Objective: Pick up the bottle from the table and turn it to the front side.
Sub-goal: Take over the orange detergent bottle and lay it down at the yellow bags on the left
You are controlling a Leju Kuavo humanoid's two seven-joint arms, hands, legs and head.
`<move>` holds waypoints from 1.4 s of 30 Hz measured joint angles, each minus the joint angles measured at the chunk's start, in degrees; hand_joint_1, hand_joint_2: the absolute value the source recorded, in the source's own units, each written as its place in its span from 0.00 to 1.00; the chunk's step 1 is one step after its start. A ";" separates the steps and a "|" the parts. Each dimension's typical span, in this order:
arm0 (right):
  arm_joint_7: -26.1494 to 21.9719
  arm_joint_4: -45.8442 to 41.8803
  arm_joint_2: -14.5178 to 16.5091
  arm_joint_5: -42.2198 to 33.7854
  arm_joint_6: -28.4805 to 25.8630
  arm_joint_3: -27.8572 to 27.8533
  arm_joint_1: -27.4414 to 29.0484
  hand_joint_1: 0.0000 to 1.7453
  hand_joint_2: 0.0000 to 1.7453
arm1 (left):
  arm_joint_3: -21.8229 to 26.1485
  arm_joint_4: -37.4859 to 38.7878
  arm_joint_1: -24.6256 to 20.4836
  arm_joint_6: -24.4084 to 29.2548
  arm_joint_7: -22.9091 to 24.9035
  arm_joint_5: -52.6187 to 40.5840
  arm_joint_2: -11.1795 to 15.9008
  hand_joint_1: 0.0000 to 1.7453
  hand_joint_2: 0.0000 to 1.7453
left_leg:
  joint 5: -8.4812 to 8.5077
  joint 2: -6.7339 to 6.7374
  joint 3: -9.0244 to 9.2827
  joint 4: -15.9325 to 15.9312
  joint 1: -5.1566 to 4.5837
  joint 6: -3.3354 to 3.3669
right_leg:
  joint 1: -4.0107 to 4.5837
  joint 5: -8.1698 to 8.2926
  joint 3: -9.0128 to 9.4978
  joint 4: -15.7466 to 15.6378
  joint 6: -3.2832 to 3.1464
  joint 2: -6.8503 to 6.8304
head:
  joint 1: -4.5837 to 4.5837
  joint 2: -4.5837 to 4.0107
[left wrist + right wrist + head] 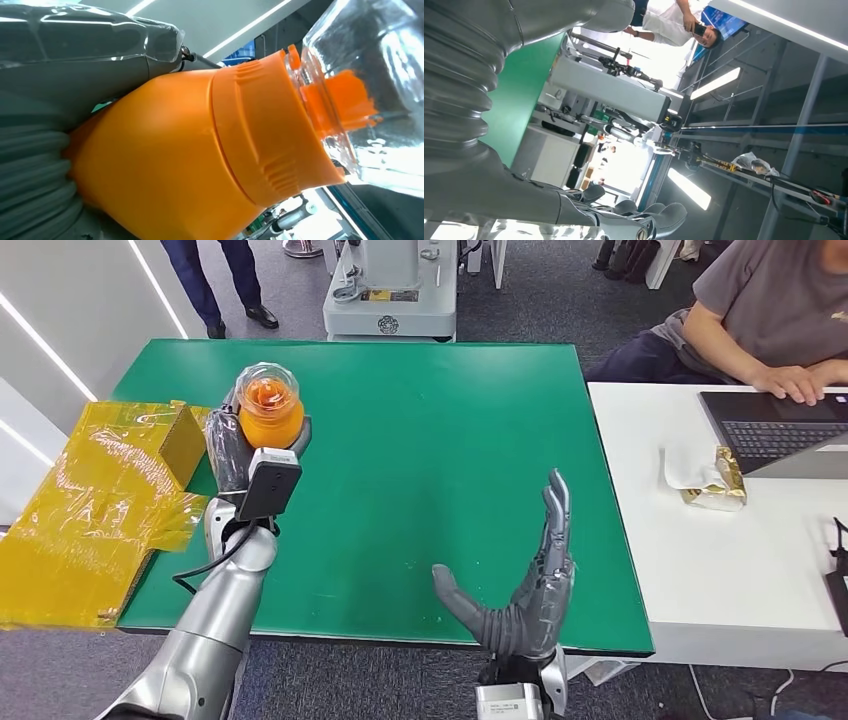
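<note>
So the left hand (232, 445) has the orange plastic bottle with the clear domed cap (269, 406) wrapped in its grip and lifted off the green table (430, 440), up over the table's left side, cap pointing toward the head camera. In the left wrist view the bottle (200, 160) is right up against the grey ribbed cover, with the transparent cap sticking out past the orange collar.

The right hand (525, 585) isn't holding anything. It's flat and spread, fingers straight and pointing away from the robot, thumb out to the side, over the near edge of the table.

A crinkly yellow film-wrapped box (100, 500) sits just left of the bottle, and a person is typing on a dark laptop (775, 430) at the white desk (740, 570) on the right.
</note>
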 joint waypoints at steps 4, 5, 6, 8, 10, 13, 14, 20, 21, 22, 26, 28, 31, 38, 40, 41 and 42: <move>0.00 -0.13 -0.25 -1.62 0.00 0.48 0.15 0.00 1.00 | 4.00 -0.08 -0.24 3.40 -0.14 -9.59 1.43 1.00 1.00 | 0.00 0.10 0.01 -0.01 0.00 0.00 | 0.00 0.01 0.00 0.01 -0.01 0.08 | 0.00 0.00; 0.00 -0.13 -0.31 -1.99 0.00 0.67 0.14 0.00 1.00 | 5.96 -0.34 -0.36 4.08 0.12 -13.37 1.68 1.00 1.00 | 0.00 0.12 0.02 -0.01 0.00 0.00 | 0.00 0.01 0.00 0.01 -0.01 0.10 | 0.00 0.00; 0.00 -0.13 -0.37 -2.20 0.00 0.84 0.13 0.00 1.00 | 7.86 -0.60 -0.53 4.44 0.70 -17.21 1.99 1.00 1.00 | 0.00 0.12 0.03 -0.01 0.00 0.00 | 0.00 0.01 0.00 0.01 -0.01 0.10 | 0.00 0.00; 0.00 -0.13 -0.46 -2.35 0.00 1.08 0.12 0.00 1.00 | 11.41 -0.91 -1.02 4.60 3.12 -25.90 2.76 1.00 1.00 | 0.01 0.10 0.03 -0.01 0.01 -0.01 | 0.00 0.01 0.00 0.01 -0.02 0.09 | 0.00 0.00; 0.00 -0.13 -0.59 -2.86 0.00 1.34 0.09 0.00 1.00 | 14.42 -0.97 -1.56 4.62 6.59 -34.59 3.66 1.00 1.00 | 0.01 0.09 0.03 -0.02 0.03 -0.02 | 0.00 0.00 0.00 0.03 -0.02 0.09 | -0.01 0.00; 0.00 -0.05 -0.78 -3.99 0.01 1.90 -0.06 0.00 1.00 | 17.29 -0.37 -2.38 3.67 10.46 -42.45 5.40 1.00 1.00 | 0.01 0.10 0.04 -0.02 0.03 -0.02 | 0.02 0.00 -0.01 0.05 -0.03 0.10 | -0.01 0.00; 0.00 0.00 -0.84 -4.26 0.01 2.08 -0.17 0.00 1.00 | 17.88 0.01 -2.67 3.20 11.34 -43.91 6.07 1.00 1.00 | 0.02 0.11 0.04 -0.02 0.03 -0.02 | 0.03 0.00 -0.01 0.05 -0.03 0.10 | 0.00 0.00; 0.00 0.58 -1.20 -6.29 0.02 3.32 -1.54 0.00 1.00 | 18.87 6.20 -3.91 3.86 15.32 -50.93 8.88 1.00 1.00 | 0.02 0.05 0.03 -0.02 0.03 -0.02 | 0.03 -0.02 -0.01 0.04 -0.05 0.03 | 0.01 0.00; 0.00 0.68 -1.24 -6.52 0.02 3.55 -1.77 0.00 1.00 | 18.87 7.65 -4.07 3.86 15.47 -51.41 9.22 1.00 1.00 | 0.02 0.06 0.03 -0.02 0.02 -0.02 | 0.03 -0.02 -0.01 0.04 -0.05 0.05 | 0.01 0.00; 0.00 0.79 -1.27 -6.76 0.02 3.76 -1.97 0.00 1.00 | 18.87 9.33 -4.31 3.97 15.57 -51.74 9.51 1.00 1.00 | 0.02 0.08 0.03 -0.02 0.02 -0.02 | 0.02 -0.01 -0.01 0.04 -0.06 0.06 | 0.02 0.00; 0.00 1.17 -1.51 -7.57 0.02 4.57 -2.53 0.00 1.00 | 18.86 15.71 -4.96 3.48 15.87 -52.76 10.56 1.00 1.00 | 0.01 0.10 0.03 -0.01 0.01 -0.02 | 0.02 -0.02 -0.02 0.03 -0.06 0.09 | 0.01 0.00; 0.00 1.34 -1.67 -7.92 0.02 4.98 -2.75 0.00 1.00 | 18.80 18.25 -5.05 2.77 15.98 -53.69 11.18 1.00 1.00 | 0.00 0.09 0.03 -0.01 0.02 -0.03 | 0.02 -0.02 -0.02 0.03 -0.06 0.09 | 0.01 0.00; 0.00 1.45 -1.92 -8.35 0.02 5.42 -2.90 0.00 1.00 | 18.45 21.31 -4.94 1.74 15.98 -54.82 12.08 1.00 1.00 | -0.01 0.10 0.03 -0.02 0.03 -0.06 | 0.03 -0.03 -0.03 0.04 -0.08 0.09 | 0.02 0.00; 0.00 1.47 -2.63 -8.51 0.03 6.26 -2.95 0.00 1.00 | 17.01 26.26 -4.47 1.38 16.15 -57.13 14.09 1.00 1.00 | -0.01 0.09 0.02 -0.02 0.03 -0.06 | 0.04 -0.04 -0.04 0.04 -0.09 0.08 | 0.01 0.00; 0.00 1.50 -2.80 -8.53 0.04 6.40 -2.94 0.00 1.00 | 16.36 27.18 -4.31 1.72 16.34 -57.50 14.52 1.00 1.00 | -0.01 0.09 0.02 -0.02 0.03 -0.06 | 0.04 -0.04 -0.04 0.04 -0.09 0.08 | 0.01 0.00; 0.00 1.51 -2.90 -8.55 0.04 6.48 -2.93 0.00 1.00 | 16.02 27.57 -4.24 1.90 16.49 -57.57 14.70 1.00 1.00 | -0.01 0.09 0.02 -0.02 0.03 -0.06 | 0.04 -0.04 -0.04 0.04 -0.09 0.08 | 0.01 0.00; 0.00 1.52 -2.99 -8.58 0.03 6.56 -2.93 0.00 1.00 | 15.71 27.92 -4.16 2.13 16.71 -57.61 14.85 1.00 1.00 | -0.01 0.09 0.02 -0.02 0.03 -0.06 | 0.04 -0.04 -0.04 0.04 -0.09 0.08 | 0.01 0.00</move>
